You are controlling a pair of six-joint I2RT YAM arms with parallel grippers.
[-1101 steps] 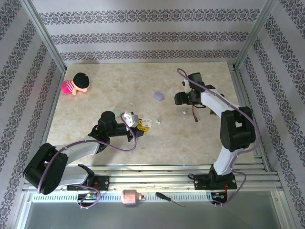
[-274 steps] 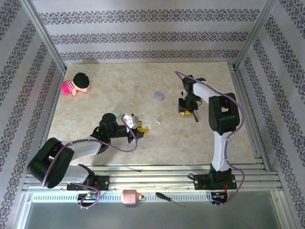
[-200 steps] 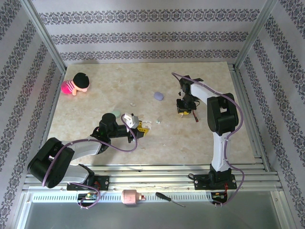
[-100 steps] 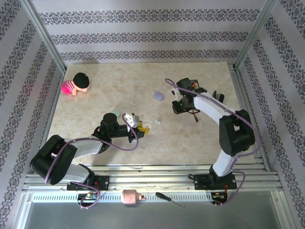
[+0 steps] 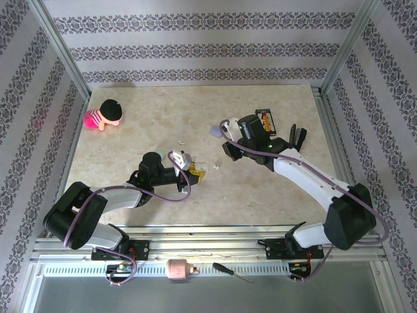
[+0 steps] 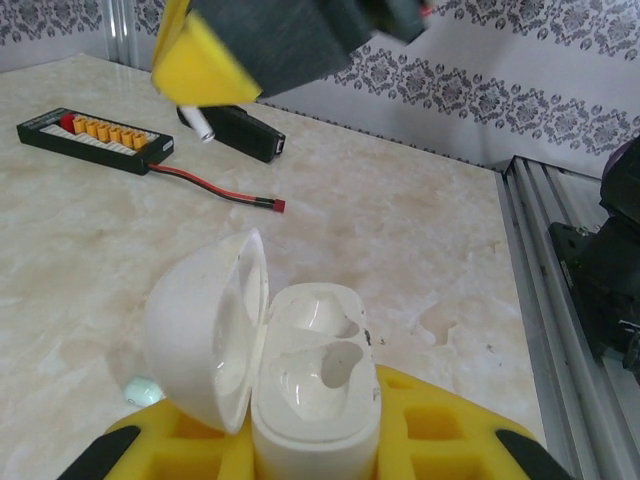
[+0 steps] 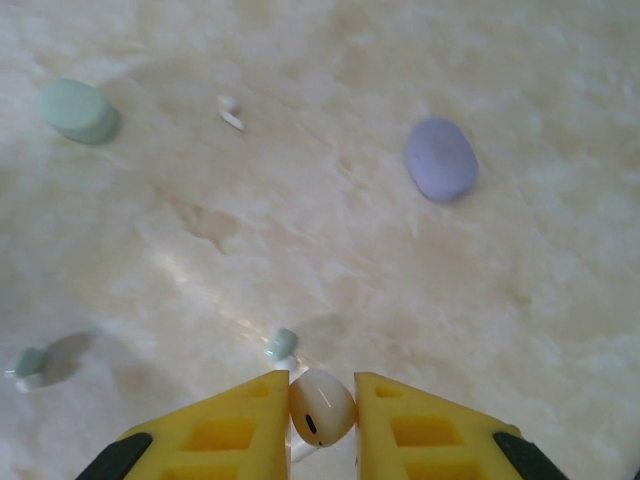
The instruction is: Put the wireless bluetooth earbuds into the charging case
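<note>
The left end effector point(image 6: 315, 452) clamps an open white case point(image 6: 312, 365) at bottom centre; the right end effector point(image 7: 322, 428) pinches a white earbud point(image 7: 321, 403).

A pink doll point(image 5: 103, 115) with black hair is located at the far left of the surface point(image 5: 163, 104). A black battery pack point(image 5: 264, 121) is positioned far right. A screwdriver point(image 5: 221, 267) is laid beyond the near edge.
</note>
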